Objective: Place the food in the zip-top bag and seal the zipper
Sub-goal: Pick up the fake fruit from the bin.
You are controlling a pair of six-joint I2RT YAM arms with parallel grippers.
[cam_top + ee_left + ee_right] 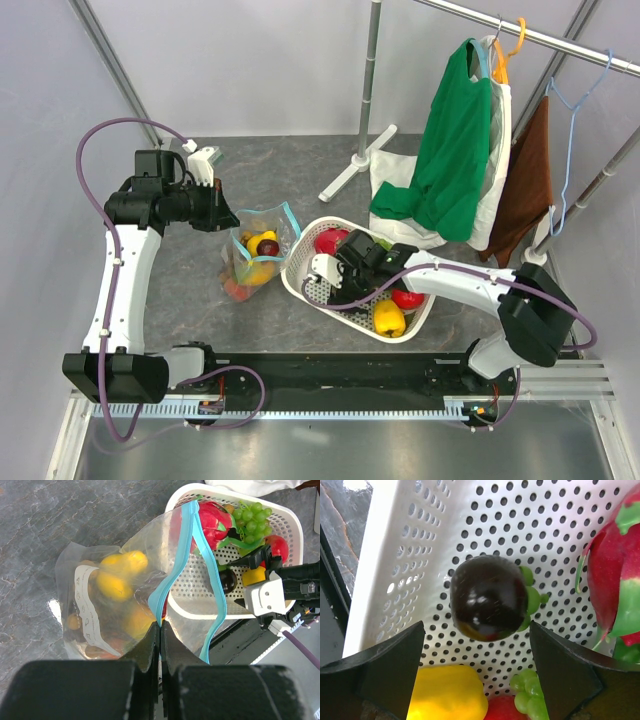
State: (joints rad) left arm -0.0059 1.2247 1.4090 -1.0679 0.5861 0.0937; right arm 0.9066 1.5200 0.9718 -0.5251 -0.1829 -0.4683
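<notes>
The grey desk (270, 170) carries a white perforated basket (330, 310) just beside the zip-top bag (145, 537), which holds yellow fruit (117, 577). The left tool (160, 630) is clenched on the zipper (192, 530). The right tool (477, 625) hangs released over a dark purple fruit (487, 597) in the basket.

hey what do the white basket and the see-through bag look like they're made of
Basket: rigid white plastic, likely moulded; even rows of round holes, slight sheen.
Bag: thin clear plastic film, apparently; it creases, glints and shows fruit inside.
</notes>
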